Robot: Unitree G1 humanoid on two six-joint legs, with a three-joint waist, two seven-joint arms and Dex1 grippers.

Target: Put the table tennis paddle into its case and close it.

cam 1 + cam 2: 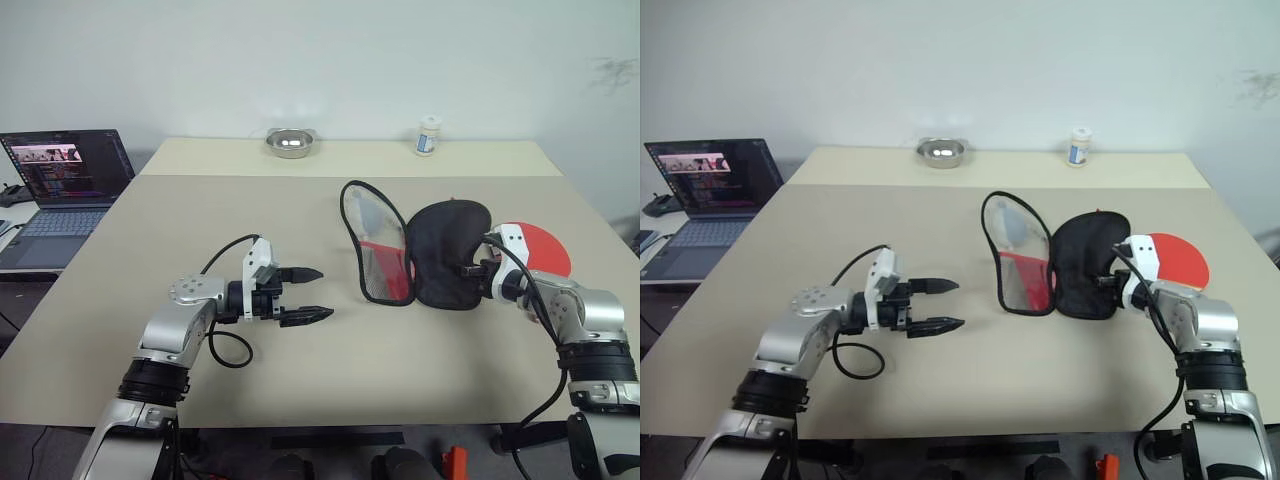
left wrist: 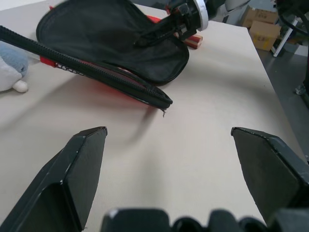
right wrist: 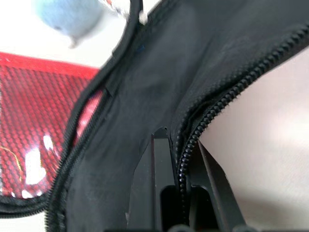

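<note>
Case (image 1: 447, 255): soft black fabric, toothed zipper rim, red mesh.

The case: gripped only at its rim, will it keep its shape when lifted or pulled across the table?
Probably not. The case lies unzipped with one half standing curved, so its fabric looks soft. The right gripper pinches only the zipper edge, so a lift would likely let the rest droop. Pulled, it may slide and fold rather than move as one.

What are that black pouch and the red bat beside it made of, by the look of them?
The case looks like soft matte black fabric: it sags and creases, with a toothed zipper rim and red mesh on its other half. The table tennis paddle shows a smooth, flat red face, probably rubber.
</note>
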